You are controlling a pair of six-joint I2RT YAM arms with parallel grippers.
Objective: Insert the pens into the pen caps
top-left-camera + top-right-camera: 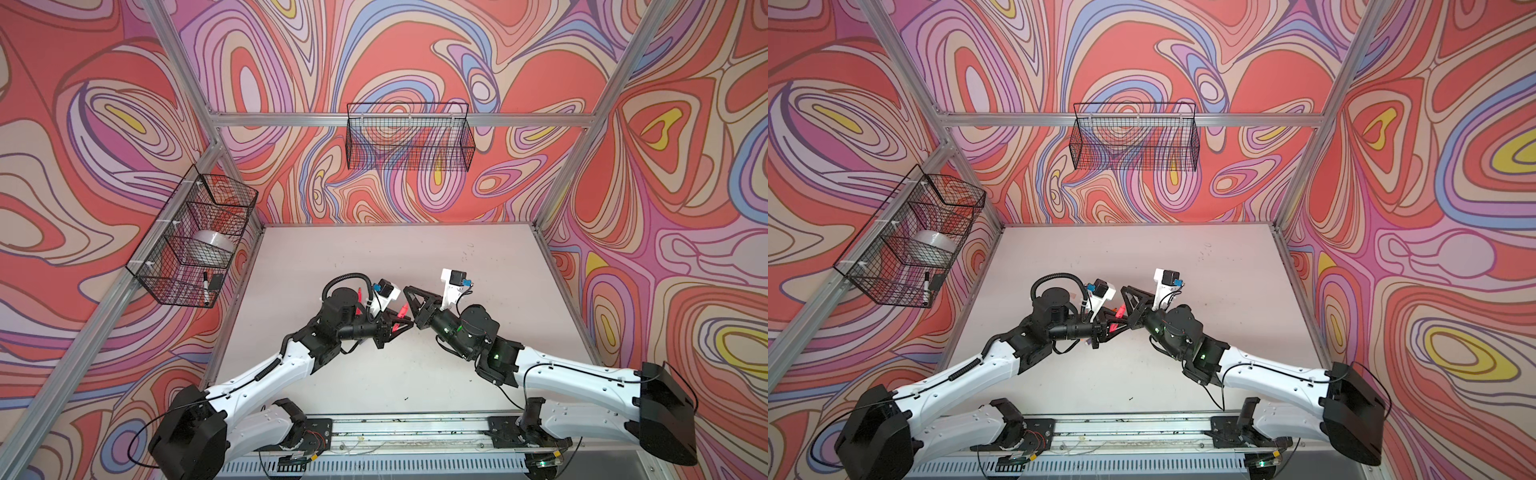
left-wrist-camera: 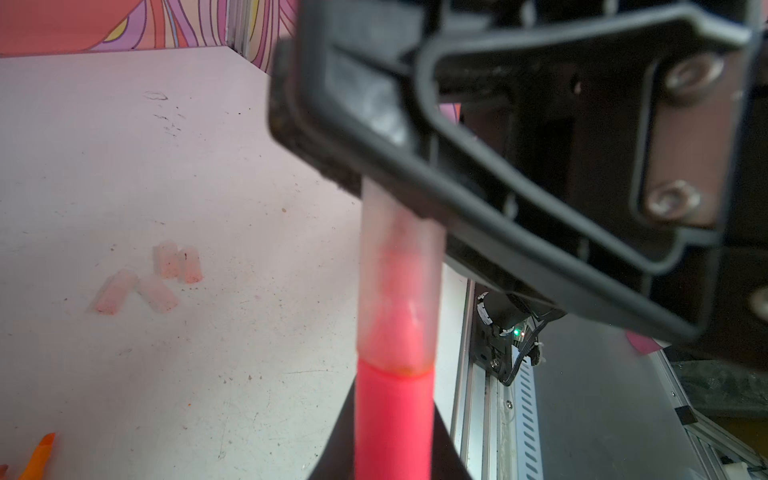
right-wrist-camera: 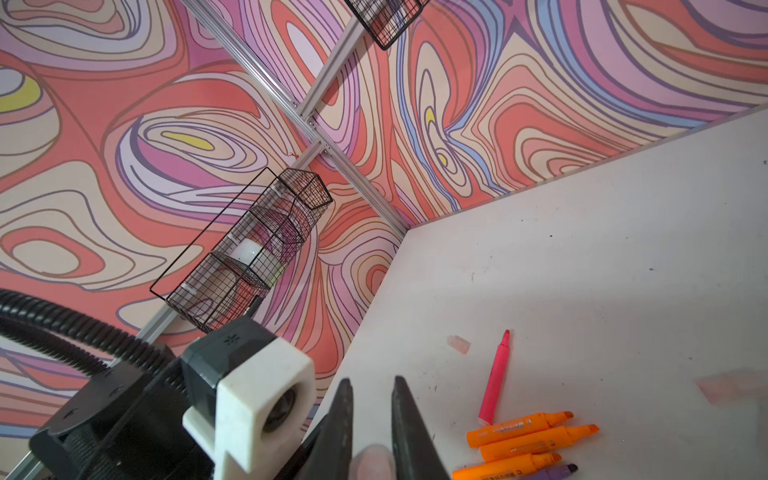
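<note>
Left jaws pinch pink pen (image 1: 403, 311) above tabletop (image 1: 415, 374) centre, tip toward 1 o'clock; right jaws, in from 4 o'clock, pinch clear cap (image 2: 399, 282) seated over pen tip. 5 loose caps (image 2: 166, 262), 3 orange pens (image 3: 536, 442), 1 purple pen (image 3: 557, 471), second pink pen (image 3: 496, 378) lie on tabletop

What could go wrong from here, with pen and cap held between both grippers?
1. The cap looks fully seated on the pink pen; more pushing may skew the pen in the left gripper.
2. The right gripper sits close to the left wrist camera; separating carelessly could clip it.
3. Most loose caps lie bunched, hard to pick singly.
</note>
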